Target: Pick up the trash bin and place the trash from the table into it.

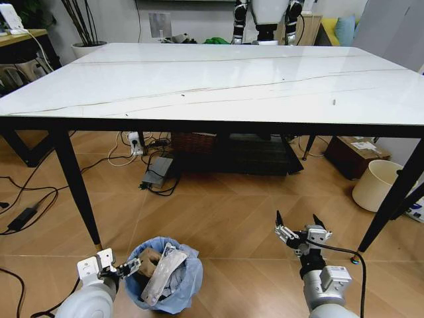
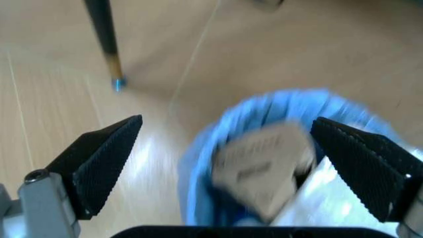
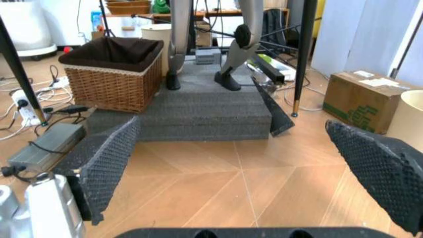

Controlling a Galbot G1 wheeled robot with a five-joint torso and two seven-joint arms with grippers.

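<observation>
Wooden flooring point(image 1: 225, 218) stretched beneath the table point(image 1: 212, 83), whose marble top was seen bare of litter. On the floor before it stood the bin point(image 1: 165, 275), its blue liner holding a cardboard box point(image 1: 151, 260) and a silvery wrapper point(image 1: 162, 273). The left gripper point(image 1: 132, 267) was held at the bin's rim, fingers spread; in the left wrist view the bin point(image 2: 290, 163) and box point(image 2: 261, 163) lay ahead of and between the two black pads point(image 2: 106, 163), untouched by either. The right gripper point(image 1: 299, 225) was held well apart from the bin, above bare floor, its fingers point(image 3: 106, 161) spread wide and grasping nothing.
</observation>
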